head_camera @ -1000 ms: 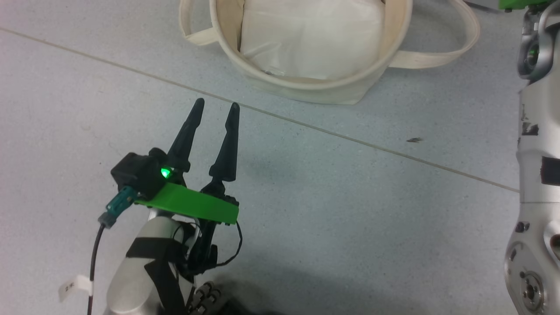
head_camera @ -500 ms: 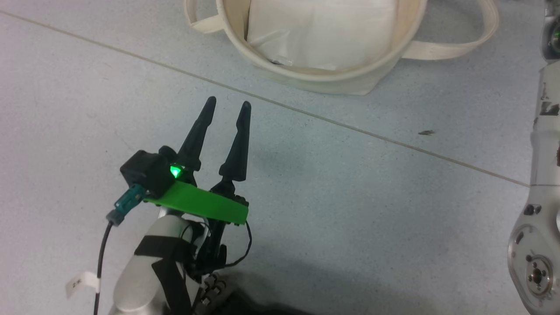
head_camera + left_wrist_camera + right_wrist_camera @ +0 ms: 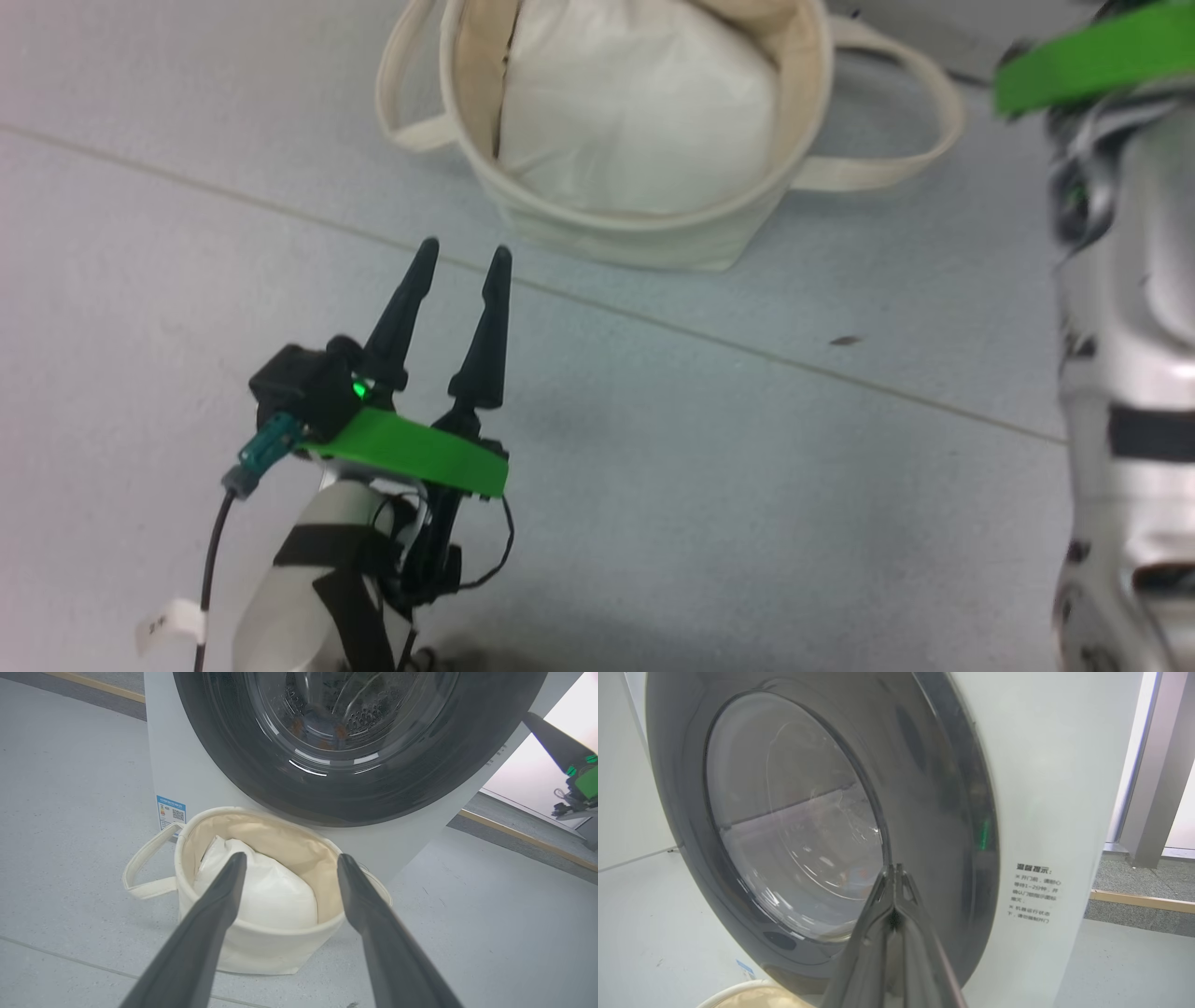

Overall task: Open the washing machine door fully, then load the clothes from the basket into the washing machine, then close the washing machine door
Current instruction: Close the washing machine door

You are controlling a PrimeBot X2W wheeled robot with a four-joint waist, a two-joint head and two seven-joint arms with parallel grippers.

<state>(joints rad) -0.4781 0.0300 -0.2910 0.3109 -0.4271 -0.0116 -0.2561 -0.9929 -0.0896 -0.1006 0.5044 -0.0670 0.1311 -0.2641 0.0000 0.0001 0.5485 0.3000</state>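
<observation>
Since the earlier frame the head camera has shifted. The left gripper keeps its fingers spread, with the basket and its white bundle just ahead. The right gripper, fingers pressed together, points at the door, which sits flush on the washing machine. A blue QR label is beyond the basket. The Chinese notice's heading is readable.

Cream basket, white bundle, glossy blk door, white machine w/ blue label.
</observation>
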